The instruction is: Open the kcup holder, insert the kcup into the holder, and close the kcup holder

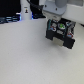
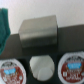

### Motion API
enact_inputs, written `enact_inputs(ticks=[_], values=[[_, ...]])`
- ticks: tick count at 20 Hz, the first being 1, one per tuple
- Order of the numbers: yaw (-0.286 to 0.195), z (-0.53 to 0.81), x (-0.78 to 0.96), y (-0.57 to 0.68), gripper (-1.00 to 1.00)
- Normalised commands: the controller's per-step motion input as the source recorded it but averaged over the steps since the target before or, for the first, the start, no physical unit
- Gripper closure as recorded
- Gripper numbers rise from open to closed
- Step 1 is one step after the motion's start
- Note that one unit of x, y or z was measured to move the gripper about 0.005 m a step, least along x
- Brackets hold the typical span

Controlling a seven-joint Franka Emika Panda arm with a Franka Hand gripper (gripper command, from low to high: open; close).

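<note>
The exterior view looks down from above and some way off across a pale surface (image 1: 25, 55), with the arm's hand (image 1: 59, 31) entering from the upper part of the frame toward the exterior view's right and dark clutter along the far edge. The wrist view sits very near its subject, looking closely onto a grey metallic block (image 2: 40, 31) with a row of round pods just below it in the frame, two reddish pods (image 2: 13, 70) flanking a pale one (image 2: 41, 67). The part of the scene the two views share is the block with its round pods.
</note>
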Motion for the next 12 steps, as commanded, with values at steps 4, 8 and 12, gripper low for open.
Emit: enact_inputs(ticks=[4, 8, 12], values=[[0.084, -0.20, 0.53, 0.13, -1.00], [0.192, -0.19, 0.16, 0.20, -1.00], [0.244, -0.20, 0.15, 0.10, -1.00]])
